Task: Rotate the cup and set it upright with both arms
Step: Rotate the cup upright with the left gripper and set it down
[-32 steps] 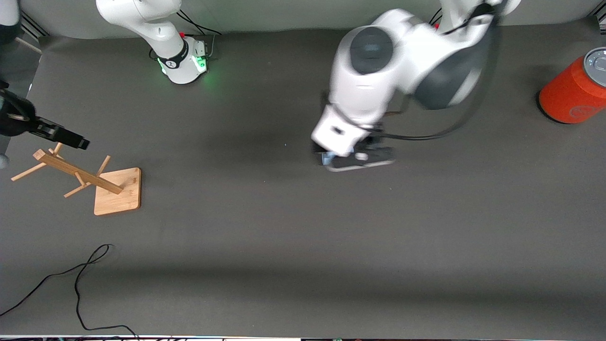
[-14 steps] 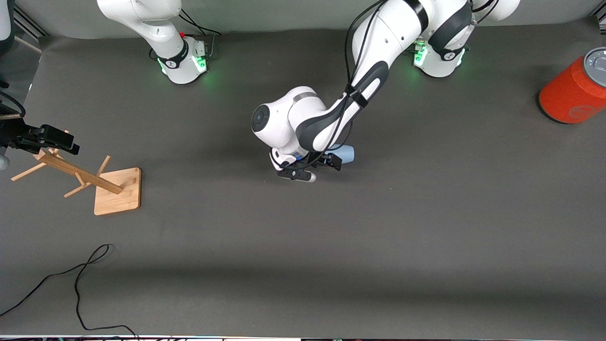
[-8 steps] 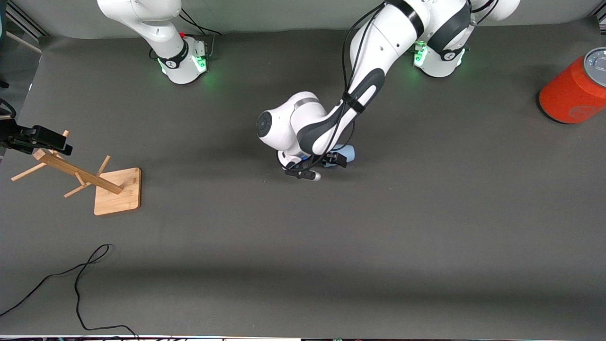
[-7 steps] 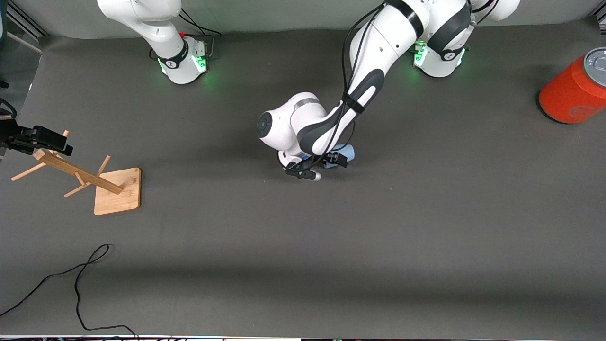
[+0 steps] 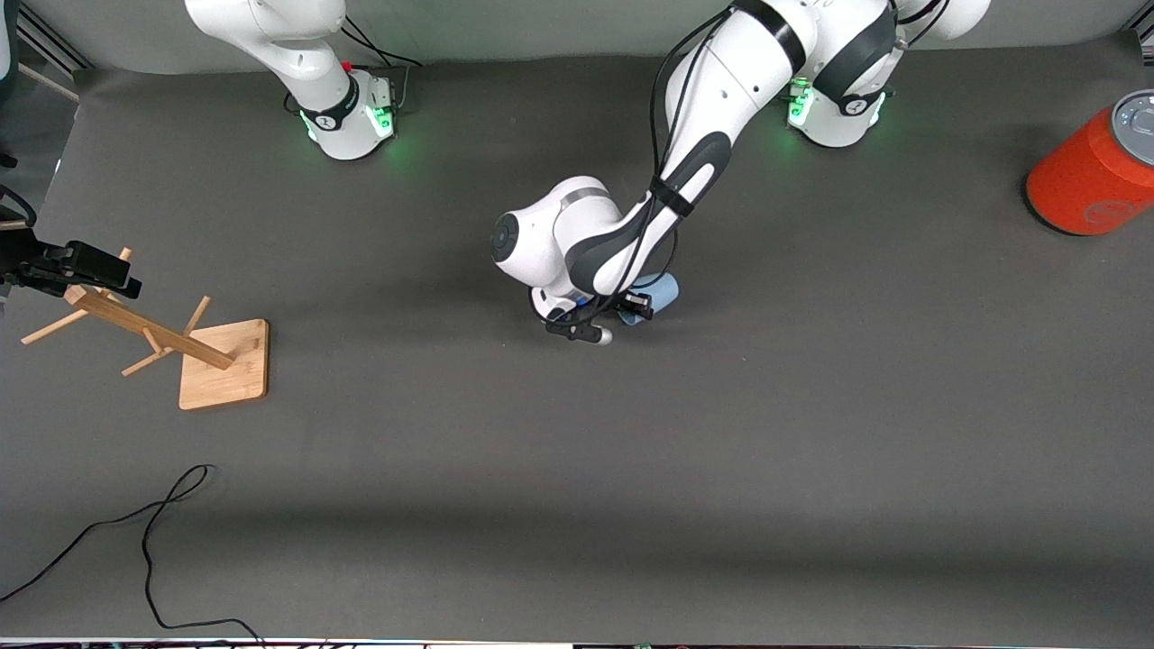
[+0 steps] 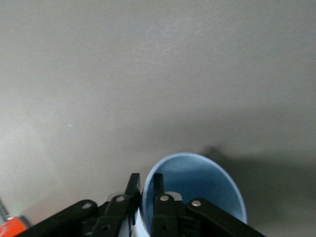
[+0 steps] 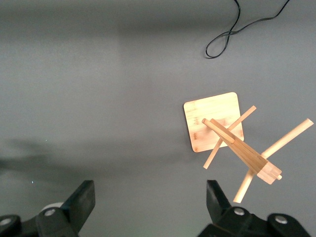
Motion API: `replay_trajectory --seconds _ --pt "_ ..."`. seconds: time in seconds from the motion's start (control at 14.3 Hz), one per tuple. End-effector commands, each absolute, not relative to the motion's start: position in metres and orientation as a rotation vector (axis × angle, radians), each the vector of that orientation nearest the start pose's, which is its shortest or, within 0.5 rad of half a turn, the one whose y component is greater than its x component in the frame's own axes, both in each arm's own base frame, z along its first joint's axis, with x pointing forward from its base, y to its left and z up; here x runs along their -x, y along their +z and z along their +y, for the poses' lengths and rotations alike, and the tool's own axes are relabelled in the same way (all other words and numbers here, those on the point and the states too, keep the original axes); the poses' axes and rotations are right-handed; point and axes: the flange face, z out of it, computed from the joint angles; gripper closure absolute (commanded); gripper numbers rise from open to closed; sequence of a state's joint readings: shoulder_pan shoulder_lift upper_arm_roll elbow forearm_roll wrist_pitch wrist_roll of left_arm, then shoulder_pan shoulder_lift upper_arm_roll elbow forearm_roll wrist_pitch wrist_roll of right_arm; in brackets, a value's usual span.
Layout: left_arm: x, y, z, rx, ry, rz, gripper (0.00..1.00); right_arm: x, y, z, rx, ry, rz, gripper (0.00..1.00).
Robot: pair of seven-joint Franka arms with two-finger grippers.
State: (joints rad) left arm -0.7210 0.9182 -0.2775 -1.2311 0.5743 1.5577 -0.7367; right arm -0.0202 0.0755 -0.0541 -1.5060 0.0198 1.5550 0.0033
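we see the table (image 5: 811, 451) as a wide dark mat. our left arm (image 5: 694, 135) reaches from its base at about 1 o'clock down to mid-table, because the cup (image 5: 661, 290) lies there on its side. the orange can (image 5: 1095, 171) stands at 3 o'clock, the wooden rack (image 5: 171, 338) at 9 o'clock. the right end effector (image 7: 150, 197) waits above that rack, fingers spread wide and empty. the left end effector (image 6: 144, 190) is pinched onto the cup's rim, one finger inside, likely to tip it upright.
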Motion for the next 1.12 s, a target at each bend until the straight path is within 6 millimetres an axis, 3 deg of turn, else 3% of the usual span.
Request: replay_trajectory --seconds 0.0,0.14,0.21,0.49,0.63,0.77,0.91,1.05 --pt "-0.461 0.202 -0.522 2.453 0.112 0.487 1.00 -0.572 0.612 -0.044 3.126 0.018 0.096 0.00" --pt "-0.471 0.223 -0.519 2.458 0.099 0.485 1.00 -0.573 0.613 -0.043 3.127 0.016 0.094 0.00" --pt "-0.483 0.243 -0.513 2.470 0.115 0.505 1.00 -0.573 0.613 -0.041 3.128 0.013 0.091 0.00" --pt "-0.529 0.358 -0.486 2.555 0.062 0.368 1.00 -0.572 0.612 -0.041 3.129 0.030 0.094 0.00" --pt "-0.550 0.432 -0.450 2.681 0.033 0.301 1.00 -0.573 0.612 -0.041 3.129 0.030 0.094 0.00" --pt "-0.577 0.512 -0.391 2.915 0.004 0.147 1.00 -0.574 0.610 -0.041 3.129 0.035 0.094 0.00" --pt "-0.581 0.559 -0.344 3.028 -0.042 0.037 1.00 -0.574 0.611 -0.041 3.129 0.033 0.096 0.00" --pt "-0.566 0.579 -0.323 3.092 -0.129 -0.002 1.00 -0.575 0.609 -0.041 3.129 0.040 0.096 0.00"
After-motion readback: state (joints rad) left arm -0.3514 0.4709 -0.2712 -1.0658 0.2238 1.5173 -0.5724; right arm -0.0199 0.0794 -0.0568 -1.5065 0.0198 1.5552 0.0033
